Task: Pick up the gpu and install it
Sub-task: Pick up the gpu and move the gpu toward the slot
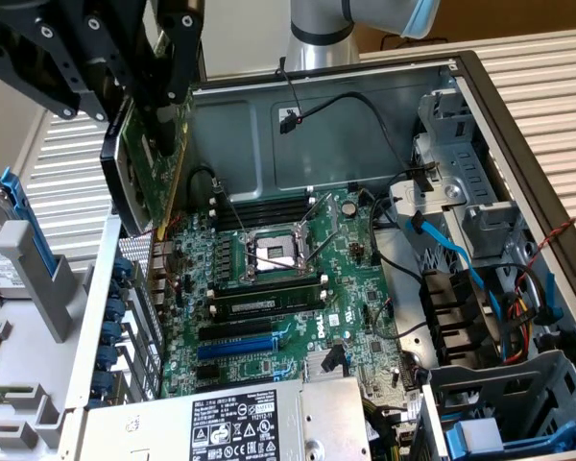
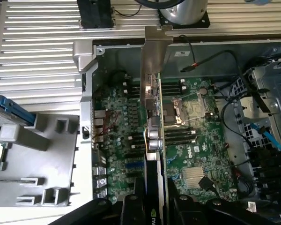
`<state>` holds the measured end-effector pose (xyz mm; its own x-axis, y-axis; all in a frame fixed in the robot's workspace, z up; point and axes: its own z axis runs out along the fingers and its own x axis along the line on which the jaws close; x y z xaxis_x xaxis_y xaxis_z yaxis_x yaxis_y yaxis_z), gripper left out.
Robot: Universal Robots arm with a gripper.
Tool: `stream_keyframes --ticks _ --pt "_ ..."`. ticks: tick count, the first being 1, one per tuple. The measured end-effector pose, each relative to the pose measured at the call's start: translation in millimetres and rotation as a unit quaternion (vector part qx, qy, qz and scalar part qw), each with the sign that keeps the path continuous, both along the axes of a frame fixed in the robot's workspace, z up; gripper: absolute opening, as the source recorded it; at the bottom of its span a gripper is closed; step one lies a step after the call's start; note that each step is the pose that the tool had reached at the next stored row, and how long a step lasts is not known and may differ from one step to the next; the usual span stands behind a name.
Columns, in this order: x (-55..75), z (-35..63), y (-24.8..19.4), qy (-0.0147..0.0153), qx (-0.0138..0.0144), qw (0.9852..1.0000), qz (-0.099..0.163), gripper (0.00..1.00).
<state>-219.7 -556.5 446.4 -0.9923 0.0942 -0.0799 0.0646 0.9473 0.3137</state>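
Your gripper (image 1: pixel 163 130) is clamped on the gpu (image 1: pixel 156 187), its black fingers (image 1: pixel 178 67) pressing the card from both sides near its upper edge. The card hangs on edge and a little tilted, in the air above the open case (image 1: pixel 365 106), over the corner at the exterior view's left, and it touches nothing below. In the wrist view the gripper (image 2: pixel 155 208) looks straight along the gpu (image 2: pixel 152 117), which appears as a thin line. Its silver bracket (image 2: pixel 155 51) is at the far end, and the motherboard (image 2: pixel 201 140) lies spread beneath it. As I read it, the step in hand is carrying and lining up, so use that edge-on line as your guide. Make it run parallel to the expansion slots (image 1: pixel 235 338) near the power supply (image 1: pixel 240 423), and take out the tilt so the card's lower edge faces the board squarely. The bracket should end up towards the slotted rear wall (image 1: pixel 125 307), not over the board. Watch the memory sticks (image 1: pixel 269 305) and the processor socket (image 1: pixel 274 254), which sit near the slots, and the loose black cable (image 1: pixel 365 106) across the back of the case. A firm, unchanged grip matters here, since a card this thin is likely to twist between the pads if it is nudged sideways.
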Motion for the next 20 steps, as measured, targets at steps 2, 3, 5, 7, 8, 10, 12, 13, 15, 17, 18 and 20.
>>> stream_keyframes --ticks 2,3,5,7,8,10,12,13,15,17,18,20 --pt "3.4 -0.1 0.0 0.0 0.0003 1.0 0.009 0.29" --pt "5.4 -0.1 0.0 -0.0001 0.0006 0.9999 0.011 0.29" --pt "8.8 -0.2 0.0 0.0001 0.0012 0.9999 0.017 0.29" --pt "10.2 -0.8 0.0 0.0 0.0017 0.9997 0.026 0.29" --pt "10.2 -1.2 0.0 0.0 0.002 0.9994 0.035 0.29" --pt "10.2 -1.8 0.1 0.0001 0.0019 0.9986 0.053 0.29" --pt "10.2 -2.6 0.1 0.0002 0.002 0.9975 0.071 0.29" --pt "10.3 -3.0 0.1 0.0002 0.0019 0.9968 0.08 0.29" --pt "10.2 -3.1 0.1 0.0001 0.002 0.9959 0.091 0.29" --pt "10.4 -3.0 0.5 0.0002 0.0019 0.9959 0.091 0.29" --pt "10.6 -3.0 0.8 0.0002 0.0019 0.9956 0.093 0.29" --pt "10.6 -3.2 0.7 0.0002 0.002 0.9939 0.11 0.29"
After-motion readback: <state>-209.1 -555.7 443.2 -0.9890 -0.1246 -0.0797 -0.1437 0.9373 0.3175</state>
